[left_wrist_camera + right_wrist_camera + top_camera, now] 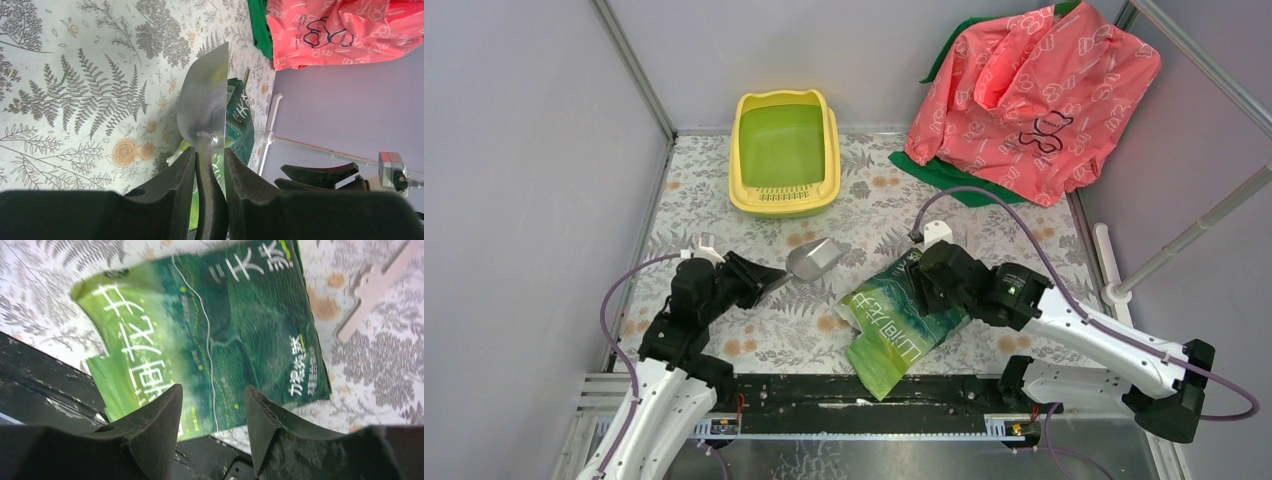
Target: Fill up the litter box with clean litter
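- Yellow plastic litter box [784, 196]: far side of tabletop [689, 200], left of ctr, close to back wall. Green inside, slotted lip facing the arms.
- L jaws: clenched on the handle of a metal scoop [814, 258]. Wrist view shows the handle pinched between both fingers [170, 190], w/ the scoop bowl [202, 100] turned on edge.
- Scoop posn: between litter box and bag, slightly apart from the box, near the bag's upper corner.
- Green bag [894, 320] w/ white lettering: near side of tabletop, right of ctr, lower end over the black rail [804, 392].
- R jaws: released, standing apart above the bag's upper part. Bag [225, 330] shows through the gap; no grip seen.
- Pink garment [1034, 95]: far right corner, lying on a green cloth [939, 175].
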You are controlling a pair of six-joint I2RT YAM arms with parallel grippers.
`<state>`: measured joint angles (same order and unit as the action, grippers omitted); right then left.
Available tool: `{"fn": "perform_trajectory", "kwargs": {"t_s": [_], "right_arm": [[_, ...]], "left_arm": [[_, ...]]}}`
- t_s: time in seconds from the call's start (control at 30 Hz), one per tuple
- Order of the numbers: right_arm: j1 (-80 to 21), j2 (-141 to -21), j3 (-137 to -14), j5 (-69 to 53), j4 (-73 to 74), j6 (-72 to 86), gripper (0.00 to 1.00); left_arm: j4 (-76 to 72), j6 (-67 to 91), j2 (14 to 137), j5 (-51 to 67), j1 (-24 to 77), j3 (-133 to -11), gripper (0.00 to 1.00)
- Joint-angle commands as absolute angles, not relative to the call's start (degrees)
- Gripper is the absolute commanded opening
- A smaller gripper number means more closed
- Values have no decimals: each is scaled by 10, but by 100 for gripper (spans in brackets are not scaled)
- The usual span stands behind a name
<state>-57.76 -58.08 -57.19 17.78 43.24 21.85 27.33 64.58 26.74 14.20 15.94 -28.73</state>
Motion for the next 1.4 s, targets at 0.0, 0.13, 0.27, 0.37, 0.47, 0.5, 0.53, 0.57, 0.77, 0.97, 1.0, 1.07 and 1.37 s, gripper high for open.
{"fn": "perform_trajectory", "kwargs": {"t_s": [0.0, 0.13, 0.27, 0.37, 0.47, 0.5, 0.53, 0.57, 0.77, 0.97, 1.0, 1.07, 1.37], "right_arm": [[-583, -552, -573, 165, 523, 269, 57], [-584, -496, -555, 153, 538, 338, 75], [-586, -504, -533, 119, 583, 424, 81], [-618, -484, -473, 129, 564, 487, 84], [-641, -455, -403, 139, 513, 558, 77], [-649, -444, -382, 149, 497, 584, 77], [-661, -433, -359, 160, 477, 615, 78], [-674, -421, -341, 174, 460, 632, 78], [-697, -414, -266, 217, 346, 680, 77], [-698, -469, -266, 257, 291, 680, 77], [-698, -470, -267, 266, 288, 680, 77], [-697, -462, -269, 292, 293, 683, 78], [-681, -415, -293, 391, 321, 645, 74]], "left_arm": [[276, 631, 269, 158, 154, -288, 0], [269, 625, 279, 156, 154, -294, 0], [262, 621, 288, 155, 154, -297, 0], [243, 626, 297, 163, 154, -289, 0], [224, 626, 312, 168, 154, -284, 0], [216, 625, 319, 170, 154, -282, 0], [205, 625, 328, 173, 154, -278, 0], [193, 624, 338, 177, 154, -274, 0], [127, 612, 403, 181, 155, -248, 0], [33, 601, 496, 187, 155, -243, 0], [13, 601, 511, 190, 156, -242, 0], [-22, 603, 542, 194, 157, -242, 0], [-166, 623, 698, 180, 242, -277, 0]]}}
